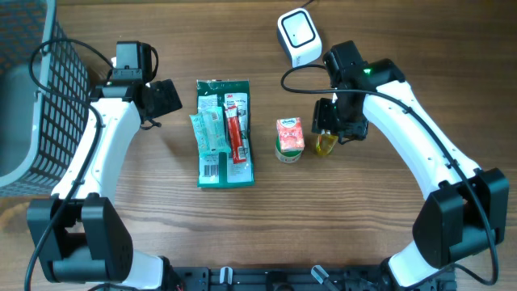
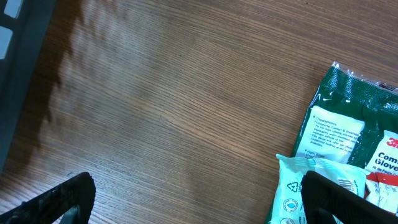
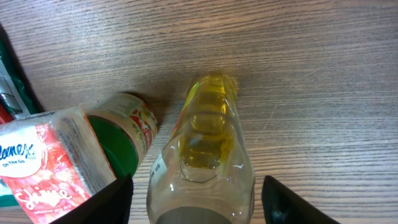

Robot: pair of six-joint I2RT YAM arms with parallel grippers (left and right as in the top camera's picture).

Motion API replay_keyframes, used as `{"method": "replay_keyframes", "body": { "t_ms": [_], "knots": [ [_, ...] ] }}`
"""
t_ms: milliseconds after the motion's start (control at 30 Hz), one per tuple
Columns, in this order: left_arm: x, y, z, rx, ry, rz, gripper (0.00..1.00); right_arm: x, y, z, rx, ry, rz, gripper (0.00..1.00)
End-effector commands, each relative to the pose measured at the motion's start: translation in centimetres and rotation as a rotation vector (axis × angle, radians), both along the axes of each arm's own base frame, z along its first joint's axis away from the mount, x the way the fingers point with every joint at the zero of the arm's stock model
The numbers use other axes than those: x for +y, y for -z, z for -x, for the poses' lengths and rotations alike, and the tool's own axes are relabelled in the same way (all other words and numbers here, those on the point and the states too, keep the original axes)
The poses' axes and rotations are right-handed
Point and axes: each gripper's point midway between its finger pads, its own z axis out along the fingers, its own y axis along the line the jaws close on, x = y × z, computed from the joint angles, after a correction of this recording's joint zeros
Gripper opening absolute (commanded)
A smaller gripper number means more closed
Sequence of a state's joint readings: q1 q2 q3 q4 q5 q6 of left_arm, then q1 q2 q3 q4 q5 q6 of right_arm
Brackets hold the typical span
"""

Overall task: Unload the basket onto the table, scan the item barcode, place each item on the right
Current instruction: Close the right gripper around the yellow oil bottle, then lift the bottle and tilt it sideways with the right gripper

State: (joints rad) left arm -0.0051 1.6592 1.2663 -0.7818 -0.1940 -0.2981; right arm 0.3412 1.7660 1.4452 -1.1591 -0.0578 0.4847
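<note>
Right claw (image 3: pixel 198 190) straddles the bottle (image 3: pixel 208 118), fingers just beside it.

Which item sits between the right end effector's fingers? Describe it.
On the wooden table, go from the white barcode scanner to the right end effector. Between its fingers is a clear plastic bottle with yellow liquid, see-through, unlike the pink tissue pack beside it.
</note>
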Motion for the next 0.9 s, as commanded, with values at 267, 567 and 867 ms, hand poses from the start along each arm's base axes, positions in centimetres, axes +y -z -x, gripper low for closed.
{"method": "replay_keyframes", "body": {
  "t_ms": [267,567,867],
  "knots": [
    [0.3,0.4,0.1,0.012,-0.008,-0.008,1.0,-0.7,1.1,-0.1,-0.001,-0.006,0.038,0.67],
    [0.3,0.4,0.1,0.012,-0.008,-0.008,1.0,-0.6,0.5,-0.4,-0.038,-0.052,0.026,0.4],
    [0.3,0.4,0.1,0.012,-0.008,-0.008,1.0,-0.1,-7.5,0.4,-0.212,-0.159,-0.284,0.35]
  ]
}}
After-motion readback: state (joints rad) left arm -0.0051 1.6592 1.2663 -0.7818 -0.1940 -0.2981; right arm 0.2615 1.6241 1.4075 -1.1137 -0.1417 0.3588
